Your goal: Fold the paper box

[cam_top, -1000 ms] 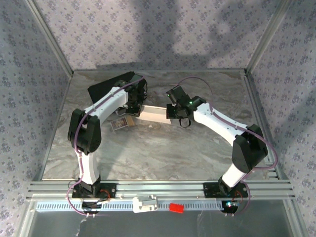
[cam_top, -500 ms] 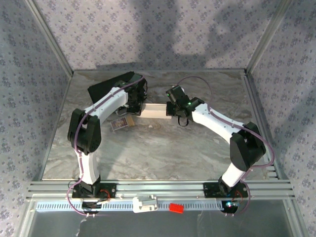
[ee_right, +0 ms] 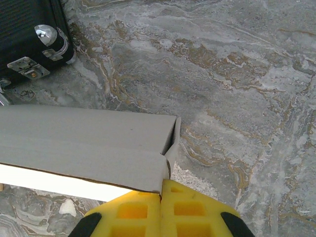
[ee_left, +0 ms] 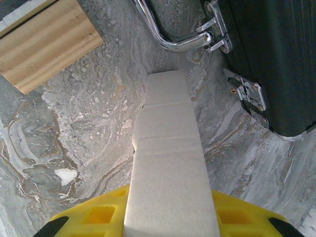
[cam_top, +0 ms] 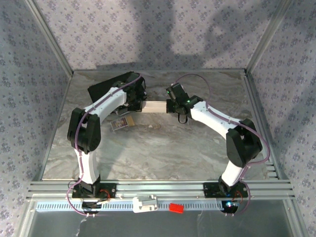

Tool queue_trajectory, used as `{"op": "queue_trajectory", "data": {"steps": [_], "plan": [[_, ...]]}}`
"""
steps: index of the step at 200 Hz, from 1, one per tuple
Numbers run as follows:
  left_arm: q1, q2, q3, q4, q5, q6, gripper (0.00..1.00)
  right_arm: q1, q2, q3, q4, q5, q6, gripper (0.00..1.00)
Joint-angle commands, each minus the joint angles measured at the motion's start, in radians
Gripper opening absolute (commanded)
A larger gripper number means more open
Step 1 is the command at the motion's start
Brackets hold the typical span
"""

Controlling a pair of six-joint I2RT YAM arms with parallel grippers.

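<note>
- The paper box (cam_top: 155, 107) spans between both grippers at the far middle of the desk (cam_top: 148, 153), just beside the black case (cam_top: 111, 86).
- The right gripper (ee_right: 161, 190) is closed, pinching the box's end flap.
- The left gripper (ee_left: 170, 207) has a finger on either side of the other end; I cannot tell if it clamps.

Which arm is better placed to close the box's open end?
Right, probably: the right jaws are shut on the white cardboard paper box beside its open end; the left jaws straddle the opposite end.
</note>
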Motion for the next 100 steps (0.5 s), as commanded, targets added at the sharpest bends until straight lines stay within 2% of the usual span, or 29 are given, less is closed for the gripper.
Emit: {"op": "queue_trajectory", "data": {"steps": [1,56,63,80,100], "plan": [[-0.034,-0.046,-0.023,-0.068,0.097,-0.250,0.27,-0.006,0.002,-0.052,-0.121,-0.008,-0.023,0.00],[-0.092,-0.175,-0.179,-0.015,0.042,-0.389,0.27,0.021,-0.132,-0.161,-0.103,-0.020,-0.002,0.00],[-0.101,-0.192,-0.200,-0.011,0.029,-0.398,0.27,0.025,-0.156,-0.177,-0.096,-0.028,0.002,0.07],[-0.125,-0.234,-0.244,-0.022,-0.014,-0.421,0.27,0.030,-0.232,-0.208,-0.108,-0.043,0.027,0.29],[-0.138,-0.259,-0.287,-0.021,-0.028,-0.440,0.27,0.034,-0.362,-0.227,-0.143,-0.036,0.087,0.61]]}}
